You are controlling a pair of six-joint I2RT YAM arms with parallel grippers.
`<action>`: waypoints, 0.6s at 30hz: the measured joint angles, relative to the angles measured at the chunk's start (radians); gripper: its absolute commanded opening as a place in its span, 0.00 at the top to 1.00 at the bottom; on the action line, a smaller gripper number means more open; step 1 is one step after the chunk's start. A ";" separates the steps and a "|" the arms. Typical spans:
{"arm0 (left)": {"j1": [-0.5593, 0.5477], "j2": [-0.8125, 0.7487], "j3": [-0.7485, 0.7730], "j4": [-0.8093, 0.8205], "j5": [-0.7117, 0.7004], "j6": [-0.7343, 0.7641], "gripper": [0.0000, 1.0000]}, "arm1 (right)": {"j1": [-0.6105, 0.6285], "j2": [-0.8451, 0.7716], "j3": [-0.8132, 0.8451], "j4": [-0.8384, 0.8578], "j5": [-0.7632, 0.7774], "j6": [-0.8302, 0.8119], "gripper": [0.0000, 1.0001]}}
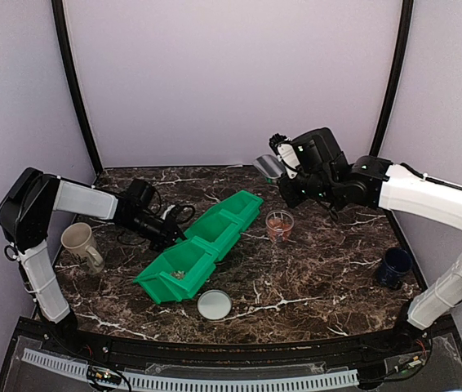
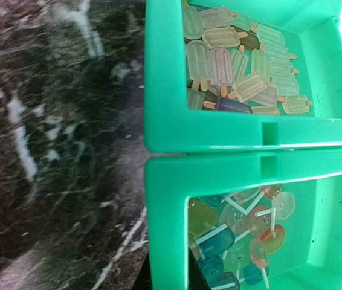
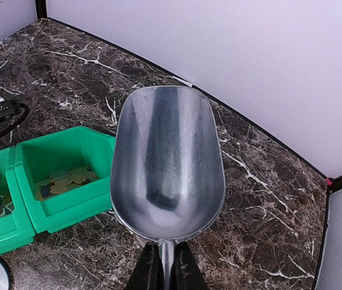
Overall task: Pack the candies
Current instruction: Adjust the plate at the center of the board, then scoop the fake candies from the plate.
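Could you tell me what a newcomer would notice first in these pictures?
The bright green three-compartment bin lying diagonally across the middle of the dark marble table stands out first. Its compartments hold small popsicle-shaped candies. Next is the shiny metal scoop, which is empty. The right gripper grips it by the handle and holds it high above the table toward the back.

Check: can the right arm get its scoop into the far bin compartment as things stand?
Probably yes. The right gripper holds the empty scoop raised near that end of the bin; the compartment is open-topped, nothing between. The left gripper sits farther down the bin, gripping its rim.
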 measured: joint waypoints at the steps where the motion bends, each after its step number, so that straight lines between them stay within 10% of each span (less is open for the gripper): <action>1: 0.000 0.002 0.003 -0.016 -0.017 0.008 1.00 | 0.000 0.000 0.000 0.000 0.000 0.000 1.00; 18: -0.007 -0.009 0.114 -0.167 -0.294 0.185 1.00 | 0.001 0.035 0.096 -0.118 -0.130 -0.072 1.00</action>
